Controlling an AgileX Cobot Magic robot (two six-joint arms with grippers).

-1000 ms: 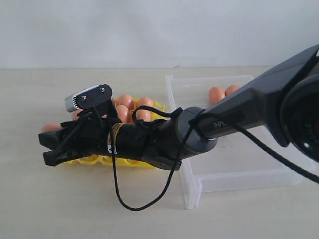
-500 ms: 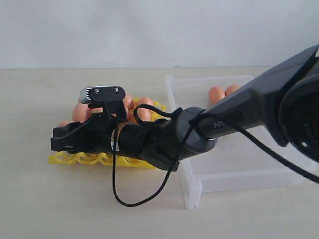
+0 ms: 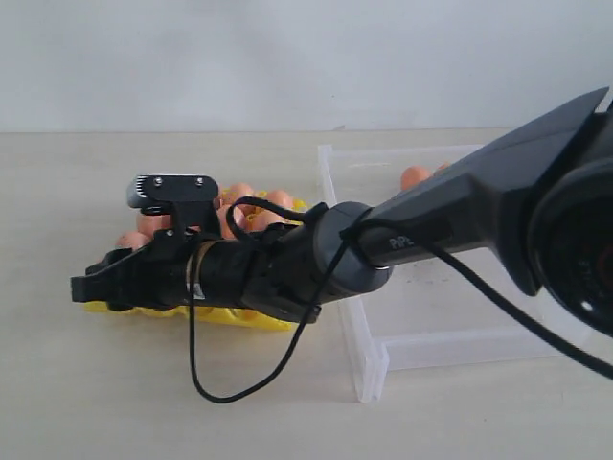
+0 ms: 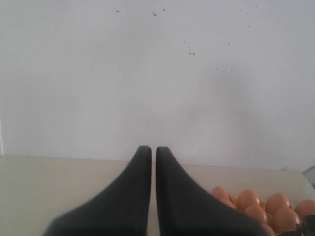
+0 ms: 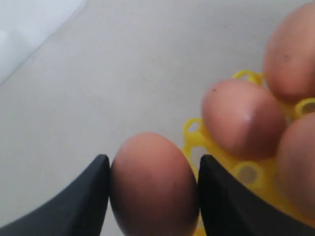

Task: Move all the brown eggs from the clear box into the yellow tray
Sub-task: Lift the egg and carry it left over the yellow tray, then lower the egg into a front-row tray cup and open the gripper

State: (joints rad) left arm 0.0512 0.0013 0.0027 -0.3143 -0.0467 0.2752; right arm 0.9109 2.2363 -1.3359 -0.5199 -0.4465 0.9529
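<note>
On the pale table (image 3: 115,402), at the nine o'clock side of the clear box (image 3: 369,364), the yellow tray (image 3: 220,316) is mostly buried under the right arm (image 3: 450,211), which stretches in from three o'clock. Only a thin yellow strip shows below the black wrist. A few brown eggs (image 3: 239,195) peek over the arm on the tray's twelve o'clock side; how many cups are filled I cannot count from here. Inside the box, an orange patch of egg at the far corner is cut off by the arm, so whether it is one or two I cannot say. The box's near wall is plain to see.

The right gripper (image 3: 86,287) points to nine o'clock at the tray's outer edge, and from this side its load is hidden. Its own wrist camera settles it: the right gripper (image 5: 152,157) is clamped on a brown egg (image 5: 153,191), one dark finger pressed against each flank. That egg sits just beside the tray's rim (image 5: 193,132); whether it hangs over a cup or bare table is unclear. Other eggs (image 5: 241,118) sit in cups next to it, partly cropped.

The left gripper (image 4: 148,150) appears only in its own camera, fingers pressed together with nothing between them, facing a white wall (image 4: 157,73). A cluster of eggs (image 4: 248,199) shows at the frame's corner, cut off.
</note>
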